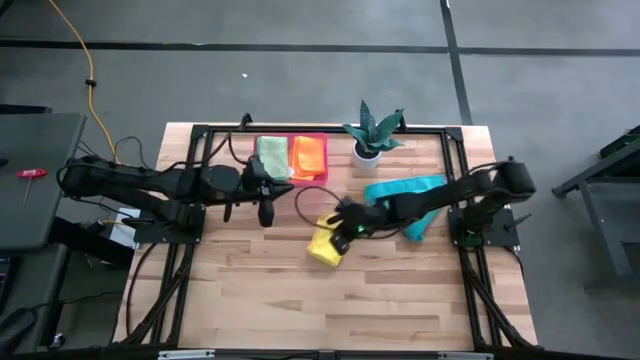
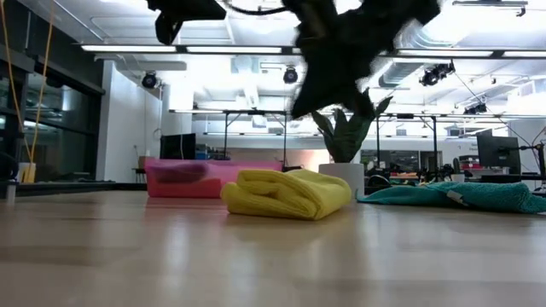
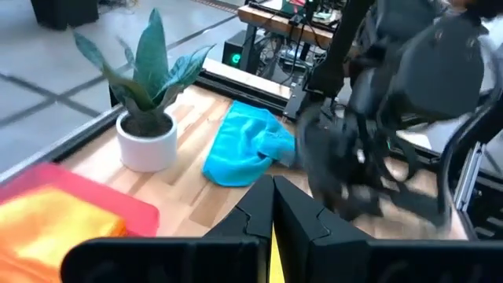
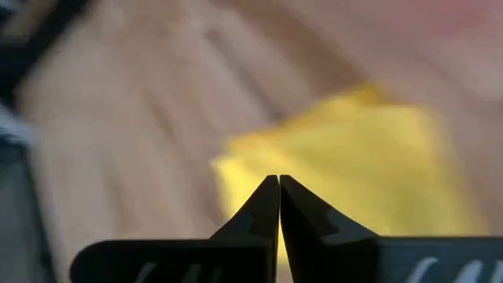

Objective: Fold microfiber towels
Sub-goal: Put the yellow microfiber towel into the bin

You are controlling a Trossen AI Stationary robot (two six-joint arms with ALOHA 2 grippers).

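Closest to the low camera, your folded yellow towel lies mid-table, the teal towel spread beside it. Right gripper hovers just above the yellow one, fingers pressed together and empty; left gripper waits near the pink tray, also closed on nothing. Expect these cloths to be light, limp and prone to slumping, so I'd pinch a corner or hem. Only the overhead view shows the light green towel folded beside the orange towel in the tray; the right wrist view shows only yellow cloth.
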